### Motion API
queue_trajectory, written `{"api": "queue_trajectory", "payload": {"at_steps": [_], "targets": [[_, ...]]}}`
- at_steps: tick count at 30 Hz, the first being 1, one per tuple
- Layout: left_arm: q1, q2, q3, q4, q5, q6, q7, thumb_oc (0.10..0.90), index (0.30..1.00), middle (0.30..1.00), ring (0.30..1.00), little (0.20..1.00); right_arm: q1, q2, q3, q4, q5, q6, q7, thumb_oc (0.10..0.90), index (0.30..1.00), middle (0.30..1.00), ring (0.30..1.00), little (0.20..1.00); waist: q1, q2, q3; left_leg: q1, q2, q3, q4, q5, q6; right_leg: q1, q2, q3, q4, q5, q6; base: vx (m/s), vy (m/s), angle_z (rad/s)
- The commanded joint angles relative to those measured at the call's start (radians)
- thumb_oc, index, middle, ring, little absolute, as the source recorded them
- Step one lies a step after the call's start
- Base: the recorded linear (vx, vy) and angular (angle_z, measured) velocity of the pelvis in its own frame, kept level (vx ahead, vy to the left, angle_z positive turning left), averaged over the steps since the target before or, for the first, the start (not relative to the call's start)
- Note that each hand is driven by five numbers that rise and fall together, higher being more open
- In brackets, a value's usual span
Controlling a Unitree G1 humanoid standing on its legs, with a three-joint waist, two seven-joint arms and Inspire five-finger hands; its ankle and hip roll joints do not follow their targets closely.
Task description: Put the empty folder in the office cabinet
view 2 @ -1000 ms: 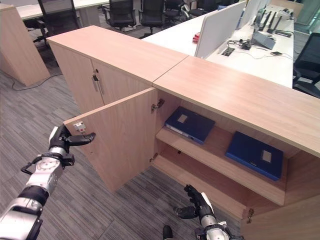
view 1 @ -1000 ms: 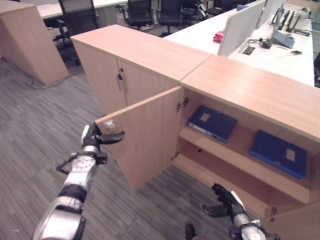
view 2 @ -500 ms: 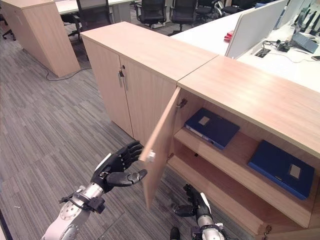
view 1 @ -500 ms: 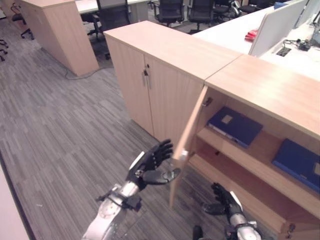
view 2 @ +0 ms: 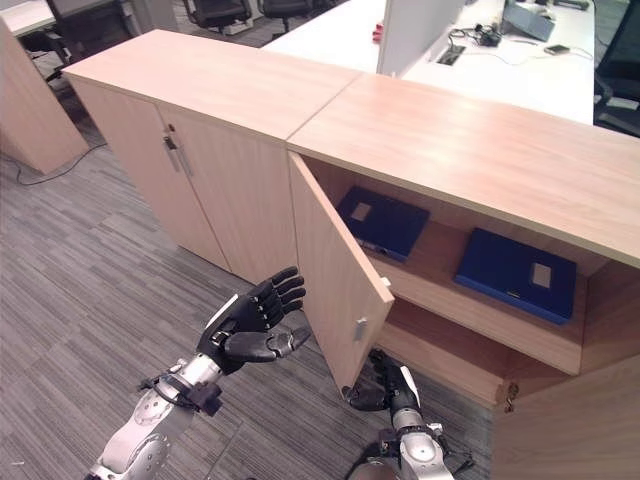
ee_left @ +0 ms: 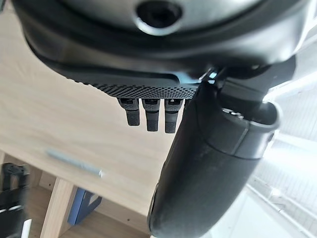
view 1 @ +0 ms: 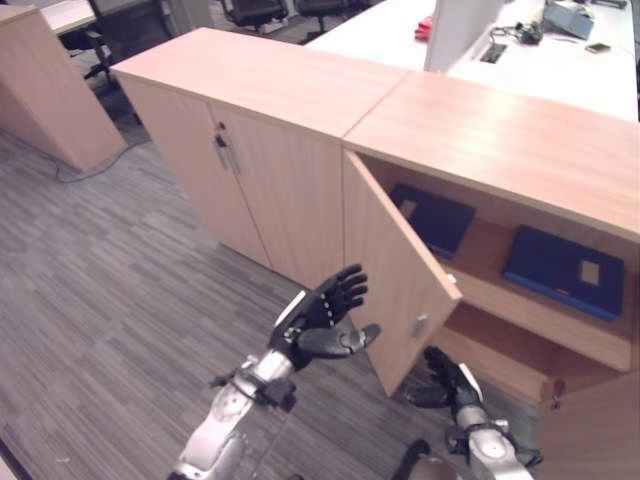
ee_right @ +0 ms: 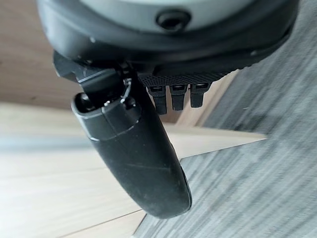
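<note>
Beside the half-open door (view 1: 395,275) of the office cabinet (view 1: 480,150), my left hand (view 1: 322,318) hangs w/ fingers spread and thumb out, palm toward the door's outer face, near it but I can't tell if touching. Left wrist view confirms: fingers straight, plain wood panel just past them, nothing held. My right hand (view 1: 447,378) sits low by the cabinet's bottom edge, just right of the door's lower corner; fingers look loosely open, empty too.

Two blue folders lie flat on the upper shelf (view 2: 440,290) inside: one (view 2: 383,222) toward the hinge side, partly behind the door, the other (view 2: 517,273) well apart toward the far end. Which is the empty one of the task I can't tell; neither is in my hands, so judging by that the folder is already in the cabinet. Lower shelf looks bare as far as visible.

Step in hand, as I read it: dealing w/ the door, prob. shutting it now the folders are stowed. Next move calls for a flat left palm on the door's outer face, a steady push along the hinge arc, and my right hand cleared from the door's swing first, else the lower corner may catch it. Neighbouring cabinet (view 1: 255,130) to the left stays shut, no part in this.
</note>
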Motion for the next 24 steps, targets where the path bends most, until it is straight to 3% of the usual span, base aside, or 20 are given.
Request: {"api": "queue_trajectory", "payload": {"at_steps": [1,2,3,5,6,7,8,9,10,12,13,15,16,18,21,24], "targets": [[-0.092,-0.042,0.017,-0.064,-0.026,-0.072,0.003,0.800,0.900,0.900,0.900,0.900,-0.046,-0.042,-0.025,-0.087,0.050,-0.058,-0.018,0.800,0.900,0.900,0.900,0.900,-0.042,-0.005,-0.025,-0.014,-0.015,-0.036,0.086,-0.108,0.018,0.067,0.037,0.145,-0.151,0.081,0.088,0.06,-0.106,-0.64],[-0.092,-0.044,0.017,-0.062,-0.026,-0.073,0.002,0.800,0.900,0.900,0.900,0.900,-0.046,-0.043,-0.024,-0.087,0.051,-0.058,-0.018,0.800,0.900,0.900,0.900,0.900,-0.039,-0.002,-0.025,-0.013,-0.012,-0.031,0.088,-0.110,0.017,0.067,0.041,0.149,-0.154,0.082,0.086,0.13,-0.185,-1.09],[-0.079,-0.052,0.032,-0.042,-0.023,-0.079,0.034,0.800,0.900,0.900,0.900,0.900,-0.064,-0.063,-0.017,-0.100,0.061,-0.058,-0.022,0.800,0.900,0.900,0.900,0.900,-0.072,0.011,-0.029,-0.002,0.030,-0.008,0.155,-0.138,-0.008,0.080,0.095,0.220,-0.222,0.050,0.082,0.11,-0.142,-1.26],[-0.078,-0.053,0.047,-0.032,-0.009,-0.083,0.047,0.800,0.900,0.900,0.900,0.900,-0.070,-0.074,-0.018,-0.106,0.060,-0.057,-0.026,0.800,0.900,0.900,0.900,0.900,-0.081,0.013,-0.027,-0.011,0.057,0.004,0.214,-0.143,-0.018,0.082,0.119,0.253,-0.241,0.033,0.068,0.06,-0.167,-1.18],[-0.087,-0.052,0.055,-0.022,0.001,-0.093,0.063,0.800,0.900,0.900,0.900,0.900,-0.082,-0.087,-0.011,-0.120,0.059,-0.060,-0.037,0.800,0.900,0.900,0.900,0.900,-0.075,0.013,-0.010,-0.064,0.098,-0.003,0.323,-0.082,-0.031,0.074,0.146,0.274,-0.253,0.036,0.040,-0.03,-0.134,-0.99],[-0.088,-0.052,0.055,-0.022,0.001,-0.093,0.063,0.800,0.900,0.900,0.900,0.900,-0.082,-0.087,-0.011,-0.120,0.059,-0.060,-0.037,0.800,0.900,0.900,0.900,0.900,-0.075,0.014,-0.011,-0.066,0.100,-0.003,0.326,-0.083,-0.032,0.072,0.148,0.275,-0.253,0.037,0.039,-0.02,-0.145,-1.55],[-0.094,-0.063,0.078,0.020,0.038,-0.116,0.104,0.800,0.900,0.900,0.900,0.900,-0.091,-0.106,-0.014,-0.126,0.058,-0.065,-0.043,0.800,0.900,0.900,0.900,0.900,-0.072,0.012,0.002,-0.102,0.102,-0.108,0.426,-0.040,-0.045,0.076,0.184,0.342,-0.271,0.029,0.014,0.17,-0.064,-1.37],[-0.102,-0.081,0.102,0.079,0.066,-0.129,0.157,0.800,0.900,0.900,0.900,0.900,-0.079,-0.110,-0.026,-0.124,0.062,-0.063,-0.054,0.800,0.900,0.900,0.900,0.900,-0.069,0.001,0.002,-0.132,0.049,-0.215,0.432,-0.067,-0.034,0.082,0.198,0.414,-0.283,0.024,0.011,0.16,-0.059,-1.51],[-0.103,-0.081,0.102,0.081,0.067,-0.130,0.158,0.800,0.900,0.900,0.900,0.900,-0.079,-0.111,-0.026,-0.124,0.062,-0.062,-0.054,0.800,0.900,0.900,0.900,0.900,-0.069,-0.002,-0.001,-0.134,0.045,-0.213,0.428,-0.062,-0.031,0.077,0.194,0.416,-0.284,0.028,0.011,0.22,0.040,-1.15],[-0.123,-0.114,0.129,0.169,0.068,-0.145,0.203,0.800,0.900,0.900,0.900,0.900,-0.063,-0.114,-0.034,-0.127,0.064,-0.067,-0.056,0.800,0.900,0.900,0.900,0.900,-0.056,-0.003,-0.011,-0.163,-0.021,-0.331,0.316,-0.121,-0.019,0.088,0.204,0.500,-0.290,0.013,0.028,0.31,0.114,-1.54],[-0.149,-0.116,0.158,0.235,0.092,-0.163,0.243,0.800,0.900,0.900,0.900,0.900,-0.068,-0.119,-0.036,-0.113,0.062,-0.071,-0.054,0.800,0.900,0.900,0.900,0.900,-0.037,0.003,-0.014,-0.192,-0.054,-0.458,0.214,-0.083,-0.034,0.104,0.227,0.579,-0.302,0.009,0.039,0.40,0.119,-1.41],[-0.192,-0.099,0.208,0.322,0.107,-0.181,0.282,0.800,0.900,0.900,0.900,0.900,-0.075,-0.117,-0.033,-0.095,0.057,-0.074,-0.049,0.800,0.900,0.900,0.900,0.900,-0.026,0.005,-0.013,-0.205,-0.076,-0.576,0.158,-0.057,-0.047,0.113,0.258,0.673,-0.312,0.006,0.046,0.34,0.101,-1.70],[-0.252,-0.063,0.241,0.418,0.109,-0.188,0.310,0.800,0.900,0.900,0.900,0.900,-0.053,-0.123,-0.036,-0.098,0.054,-0.071,-0.020,0.800,0.900,0.900,0.900,0.900,-0.056,0.014,-0.035,-0.168,-0.055,-0.561,0.114,-0.054,-0.049,0.118,0.264,0.709,-0.327,0.009,0.052,0.30,0.170,-2.24],[-0.295,-0.024,0.264,0.492,0.147,-0.188,0.335,0.800,0.900,0.900,0.900,0.900,-0.036,-0.132,-0.042,-0.101,0.050,-0.072,-0.008,0.800,0.900,0.900,0.900,0.900,-0.076,0.023,-0.050,-0.117,-0.042,-0.509,0.069,-0.051,-0.044,0.127,0.260,0.736,-0.337,0.013,0.059,0.23,0.165,-2.03],[-0.382,0.065,0.303,0.642,0.152,-0.169,0.353,0.800,0.900,0.900,0.900,0.900,-0.006,-0.129,-0.051,-0.129,0.049,-0.067,0.023,0.800,0.900,0.900,0.900,0.900,-0.121,0.021,-0.074,-0.039,-0.039,-0.413,-0.003,-0.045,-0.034,0.115,0.251,0.762,-0.333,0.031,0.084,0.16,0.148,-1.45],[-0.424,0.120,0.328,0.711,0.181,-0.167,0.360,0.800,0.900,0.900,0.900,0.900,0.000,-0.125,-0.054,-0.116,0.040,-0.065,0.032,0.800,0.900,0.900,0.900,0.900,-0.134,0.009,-0.079,-0.014,-0.048,-0.354,-0.015,-0.061,-0.022,0.097,0.239,0.772,-0.333,0.054,0.109,0.05,0.142,-0.45]]}}
